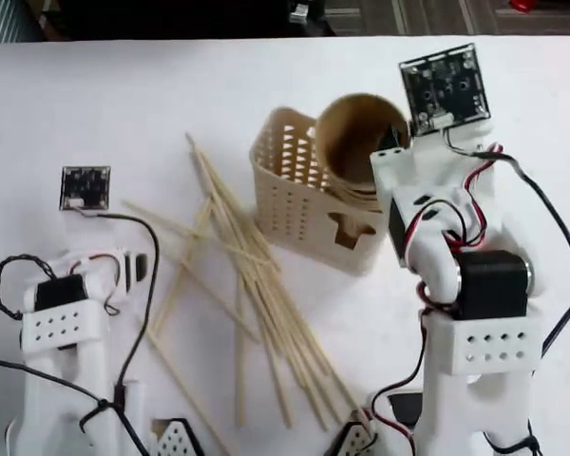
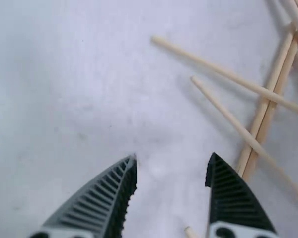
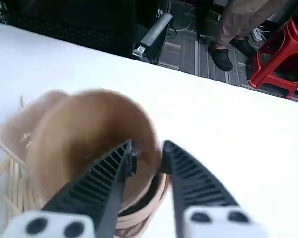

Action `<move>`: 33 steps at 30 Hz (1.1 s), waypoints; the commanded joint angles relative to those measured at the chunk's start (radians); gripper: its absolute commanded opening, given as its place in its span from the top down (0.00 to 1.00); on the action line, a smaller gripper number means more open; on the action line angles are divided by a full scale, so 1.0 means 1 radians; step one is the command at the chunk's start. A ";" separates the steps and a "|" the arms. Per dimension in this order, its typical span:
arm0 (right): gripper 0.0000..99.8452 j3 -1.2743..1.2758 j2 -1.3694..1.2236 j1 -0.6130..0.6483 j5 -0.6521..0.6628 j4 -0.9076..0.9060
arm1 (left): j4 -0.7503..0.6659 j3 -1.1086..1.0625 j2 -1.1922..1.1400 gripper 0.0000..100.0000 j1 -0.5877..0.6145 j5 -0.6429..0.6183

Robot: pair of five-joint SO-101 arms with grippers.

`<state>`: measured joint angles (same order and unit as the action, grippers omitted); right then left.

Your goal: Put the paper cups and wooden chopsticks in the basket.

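Well to the left of the basket (image 1: 294, 204), the left claw (image 2: 173, 156) hung open over bare desk (image 1: 95, 95), its jaws spread with nothing between them and the nearest sticks just beside it. Between that claw and the basket lay the wooden chopsticks (image 1: 256, 285), a criss-crossed heap fanning away from the basket's left wall. They overlapped too much for an exact count, but there were clearly more than ten. There was one basket, and the paper cups (image 1: 356, 133) sat nested in it as a leaning stack. Several rims showed, though how many I could not tell. At the basket's right side the right claw (image 3: 147, 147) was closed on the top cup's thin rim, one jaw inside the cup and one outside. From here the paper rim could crumple or slip from so narrow a pinch. A sideways pull on the leaning stack could also tip the light basket. The tangled sticks might scatter, or come up several at once, if the left claw closed on a crossing. With the cups filling the basket, long sticks might lever it over.
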<state>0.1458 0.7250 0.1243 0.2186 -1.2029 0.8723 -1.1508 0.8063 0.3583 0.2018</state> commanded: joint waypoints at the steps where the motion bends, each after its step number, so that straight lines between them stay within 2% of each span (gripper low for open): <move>1: 0.83 -0.055 0.045 -0.010 -0.037 -0.021 | -0.015 0.003 0.024 0.77 0.012 -0.008; 10: 0.83 -0.149 0.180 -0.001 -0.038 -0.283 | -0.015 0.003 0.024 0.77 0.012 -0.008; 16: 0.83 -0.029 0.154 -0.001 -0.035 -0.506 | -0.015 0.003 0.024 0.77 0.012 -0.008; 19: 0.86 0.124 0.148 0.001 -0.021 -0.487 | -0.015 0.002 0.024 0.77 0.012 -0.008; 23: 0.98 0.331 0.156 0.050 0.150 -0.369 | -0.041 -0.018 0.024 0.77 0.012 -0.005; 33: 0.98 0.578 0.148 0.193 0.423 -0.305 | -0.058 -0.028 0.024 0.77 0.012 -0.005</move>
<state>0.7012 0.8738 0.2731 0.5562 -1.5374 0.8324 -1.1845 0.8063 0.3583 0.2018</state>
